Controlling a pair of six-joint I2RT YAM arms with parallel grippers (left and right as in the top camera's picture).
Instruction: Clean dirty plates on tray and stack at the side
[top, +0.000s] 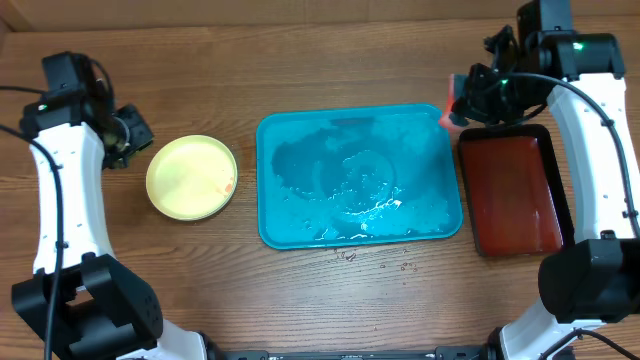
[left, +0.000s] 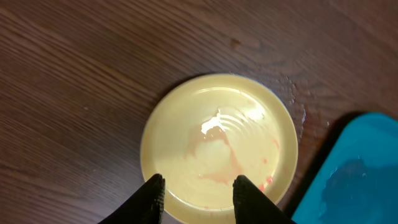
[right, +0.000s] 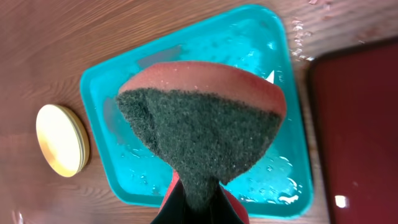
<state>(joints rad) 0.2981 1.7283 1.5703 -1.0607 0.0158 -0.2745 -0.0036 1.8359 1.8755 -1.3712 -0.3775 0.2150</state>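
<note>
Yellow plates (top: 190, 178) are lying just left of the tray (top: 300, 225), red smears showing. Left gripper (left: 199, 190) is hovering released above them; right gripper (right: 198, 205) is clenching a sponge (right: 199, 130) by the tray's far-right corner. Stacking seems underway; the smears are probably needing another wipe next.

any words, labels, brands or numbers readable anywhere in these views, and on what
None: no view shows readable text.
Yellow plate: only a faint red smear, no print.
Teal tray: only water glare.
Red-brown tray, sponge, wooden table: unmarked.
</note>
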